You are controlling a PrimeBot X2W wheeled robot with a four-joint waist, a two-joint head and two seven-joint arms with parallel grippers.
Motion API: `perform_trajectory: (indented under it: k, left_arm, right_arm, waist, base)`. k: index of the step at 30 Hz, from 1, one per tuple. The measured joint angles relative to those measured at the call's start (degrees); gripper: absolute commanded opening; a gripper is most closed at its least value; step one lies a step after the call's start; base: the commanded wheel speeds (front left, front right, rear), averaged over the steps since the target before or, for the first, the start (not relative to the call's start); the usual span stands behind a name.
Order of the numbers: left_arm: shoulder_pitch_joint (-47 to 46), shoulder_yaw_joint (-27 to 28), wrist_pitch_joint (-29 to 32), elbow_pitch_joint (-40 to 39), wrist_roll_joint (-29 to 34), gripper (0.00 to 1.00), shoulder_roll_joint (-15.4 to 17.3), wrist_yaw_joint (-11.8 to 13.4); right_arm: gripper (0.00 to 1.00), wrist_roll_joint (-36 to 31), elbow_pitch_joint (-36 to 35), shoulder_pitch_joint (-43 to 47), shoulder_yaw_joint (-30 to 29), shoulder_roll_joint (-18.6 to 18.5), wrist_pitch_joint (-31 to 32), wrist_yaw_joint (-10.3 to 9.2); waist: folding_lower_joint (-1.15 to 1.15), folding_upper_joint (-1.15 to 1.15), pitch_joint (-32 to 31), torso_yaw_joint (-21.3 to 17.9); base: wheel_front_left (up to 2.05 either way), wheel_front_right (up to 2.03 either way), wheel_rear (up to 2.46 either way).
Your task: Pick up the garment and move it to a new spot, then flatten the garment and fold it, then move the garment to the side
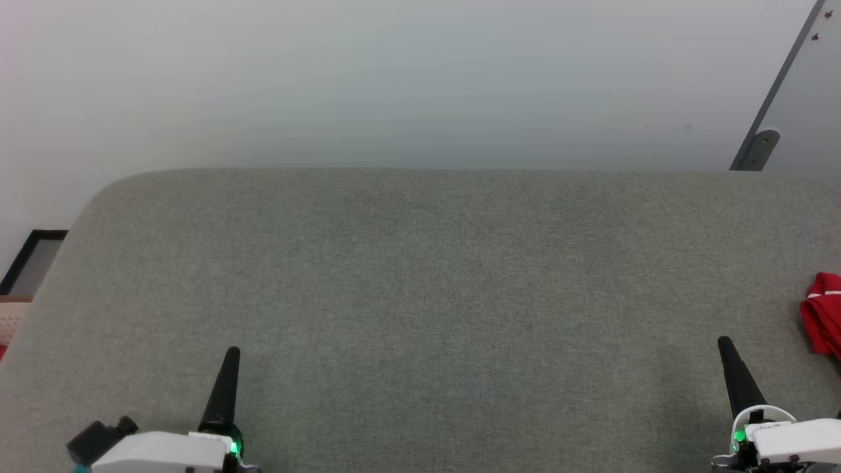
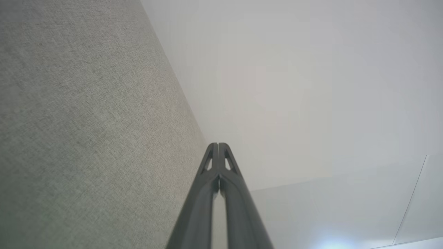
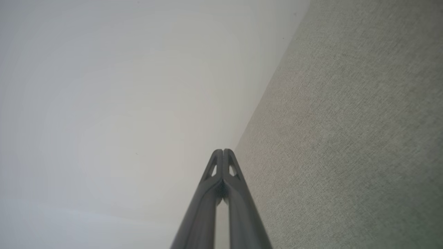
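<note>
At the grey worktop's (image 1: 420, 295) right edge lay the red garment (image 1: 824, 315); left pincer (image 1: 232, 355) and right pincer (image 1: 725, 344) hovered clenched, empty.

Grey-green fabric surface (image 1: 420, 295) before a plain pale wall (image 1: 394, 79).

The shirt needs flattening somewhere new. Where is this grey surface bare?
The grey surface is bare across its middle, from left claw to right claw and back to its far edge. Only the right edge is crowded, by the bunched red garment.
</note>
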Motion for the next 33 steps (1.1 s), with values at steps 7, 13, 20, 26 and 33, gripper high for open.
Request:
perform_trajectory:
  k: [7,13,20,26,33]
  left_arm:
    - [-0.85,0.25,0.91,0.49,-2.96,0.0,-0.24,0.0]
    - [-1.58,0.47,1.77,0.85,-5.52,0.0,-0.52,0.0]
    - [-2.14,0.7,2.52,1.32,-8.21,0.0,-0.81,0.0]
    - [-2.81,0.93,3.34,1.74,-10.25,0.0,-1.0,0.0]
    - [-3.38,1.2,4.02,2.18,-12.8,0.0,-1.2,0.0]
  right_arm:
    - [0.0,2.9,0.63,-0.79,-0.14,0.25,0.69,0.0]
    - [0.0,5.43,1.04,-1.41,-0.26,0.44,1.26,0.0]
    - [0.0,8.17,1.65,-1.98,-0.42,0.7,1.97,0.0]
    - [0.0,10.23,2.05,-2.53,-0.57,0.97,2.53,0.0]
    - [0.0,12.72,2.58,-3.11,-0.8,1.19,3.19,-0.01]
  waist:
    - [0.0,0.0,0.11,-0.2]
    - [0.0,0.0,0.2,-0.37]
    - [0.0,0.0,0.3,-0.57]
    - [0.0,0.0,0.39,-0.74]
    - [0.0,0.0,0.5,-0.94]
  base:
    - [0.0,0.0,0.0]
    - [0.0,0.0,0.0]
    - [0.0,0.0,0.0]
    - [0.0,0.0,0.0]
    - [0.0,0.0,0.0]
